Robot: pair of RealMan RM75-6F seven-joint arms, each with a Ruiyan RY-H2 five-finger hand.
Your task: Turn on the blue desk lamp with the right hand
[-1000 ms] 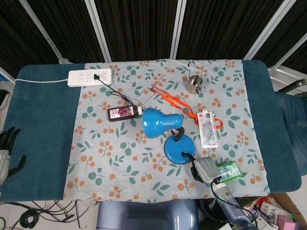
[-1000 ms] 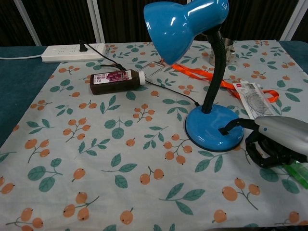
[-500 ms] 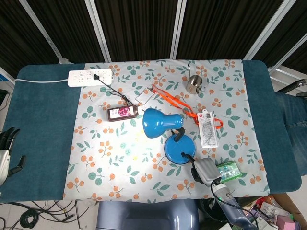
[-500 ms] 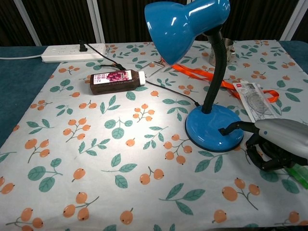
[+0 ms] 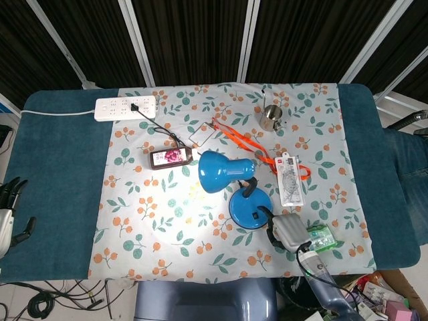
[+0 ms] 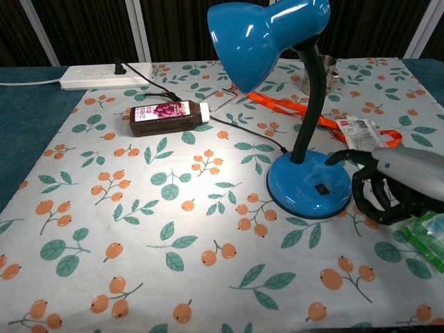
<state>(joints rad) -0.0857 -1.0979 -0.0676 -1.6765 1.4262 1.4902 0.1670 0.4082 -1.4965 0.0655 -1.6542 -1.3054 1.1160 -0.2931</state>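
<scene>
The lamp stands on the flowered cloth, its round base near the cloth's front edge and its shade leaning out to the left over a bright pool of light on the cloth. The right hand sits just right of the base, its dark fingers curled in with nothing in them; one finger arches toward the back of the base, above it, and whether it touches cannot be told. The small black switch on top of the base is bare, apart from the fingers.

Right of the hand lies a green packet. Behind the lamp lie an orange strap and a white packet; left of the shade lies a dark bottle. The lamp's cord runs back to a power strip.

The left hand hangs off the table's left edge, fingers spread, holding nothing.
</scene>
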